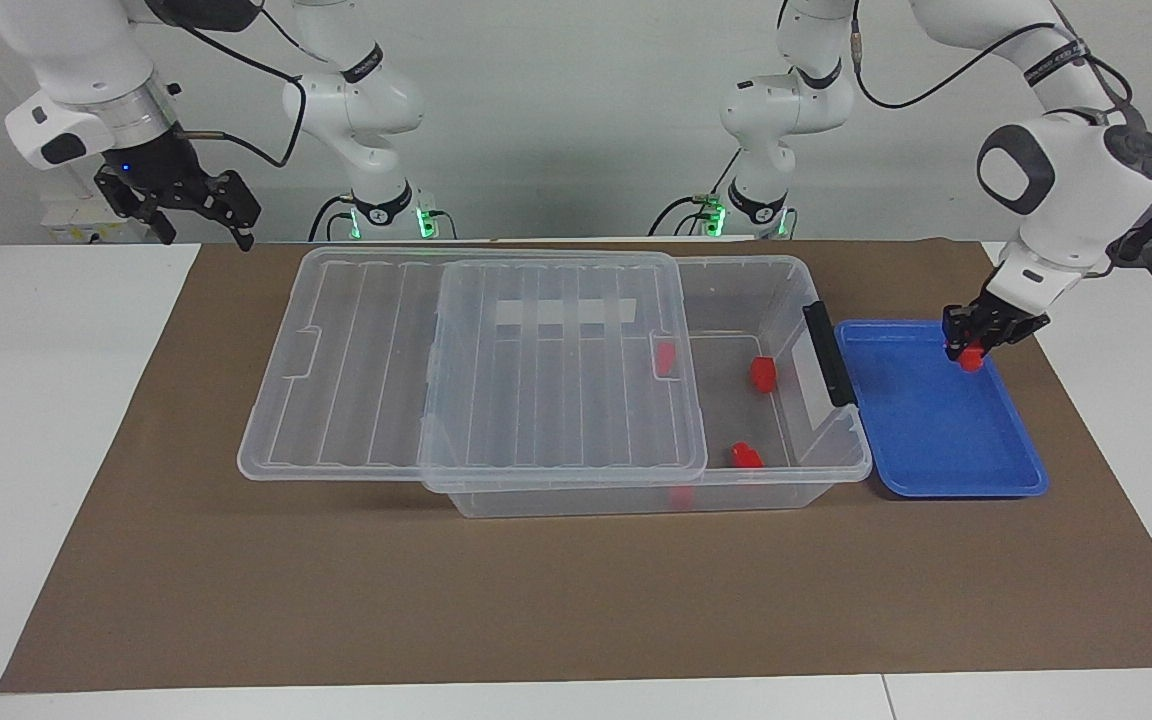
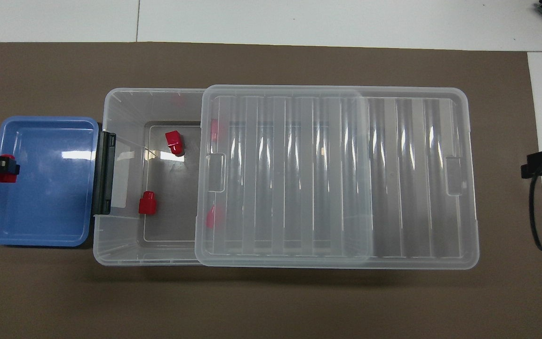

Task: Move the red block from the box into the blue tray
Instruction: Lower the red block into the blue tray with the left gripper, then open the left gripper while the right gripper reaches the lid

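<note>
The left gripper (image 1: pixel 976 352), clamped on the red block (image 1: pixel 972 360), hangs over the blue tray (image 1: pixel 936 440) beside the box (image 1: pixel 786 300), so we judge the next move is lowering and releasing, while the right gripper (image 1: pixel 198 215) waits.

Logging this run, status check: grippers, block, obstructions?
Left gripper shut on small red plastic block, well above shallow blue plastic tray. Right gripper waits raised, open. Nothing in the way.
</note>
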You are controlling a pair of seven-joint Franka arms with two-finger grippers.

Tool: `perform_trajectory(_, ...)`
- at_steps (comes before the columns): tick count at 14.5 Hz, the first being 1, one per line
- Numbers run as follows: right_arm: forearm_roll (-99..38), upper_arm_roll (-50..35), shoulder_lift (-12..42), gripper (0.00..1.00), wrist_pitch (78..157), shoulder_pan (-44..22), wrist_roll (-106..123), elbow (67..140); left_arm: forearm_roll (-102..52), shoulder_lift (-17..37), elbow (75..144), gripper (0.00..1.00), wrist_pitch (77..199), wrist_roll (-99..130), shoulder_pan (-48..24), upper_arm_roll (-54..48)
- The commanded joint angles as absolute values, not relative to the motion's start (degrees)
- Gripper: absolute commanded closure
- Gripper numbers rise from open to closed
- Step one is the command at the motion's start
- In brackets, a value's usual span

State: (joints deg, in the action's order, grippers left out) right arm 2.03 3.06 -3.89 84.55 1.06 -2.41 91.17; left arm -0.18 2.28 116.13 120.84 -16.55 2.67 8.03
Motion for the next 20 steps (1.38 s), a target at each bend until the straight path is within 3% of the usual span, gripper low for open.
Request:
perform_trajectory(1,2.9,3.2,-5.8,0.00,87.6,1.0,-2.5,94.7,0.4,2.3,119.8,1.00,125.3,-14.2,2.0,8.2)
perform_trajectory(2,2.9,3.3,-5.9,0.00,89.0,1.1,-2.5,95.7,0.4,3.0,120.1,1.00,126.6,-13.4,1.5,8.2)
perform_trajectory(3,2.9,3.5,-5.9,0.16,90.5,1.1,-1.0,96.8,0.4,4.0,120.3,1.00,127.4,-13.2,1.1,8.2)
perform_trajectory(6,3.2,7.2,-5.8,0.95,98.9,1.1,5.4,102.5,0.4,7.7,120.6,1.00,131.3,-11.3,0.3,8.2)
perform_trajectory(7,3.2,7.9,-5.9,1.00,101.8,1.1,6.4,104.7,0.4,8.8,121.2,1.00,133.0,-11.4,0.3,8.2)
perform_trajectory(15,3.3,7.9,-1.4,1.00,117.6,1.0,5.8,113.7,0.4,13.1,123.3,1.00,139.3,-11.9,0.6,8.2)
perform_trajectory(20,3.1,6.2,0.6,1.00,119.8,0.0,1.2,113.7,0.4,13.1,123.7,1.00,139.7,-12.0,0.5,8.2)
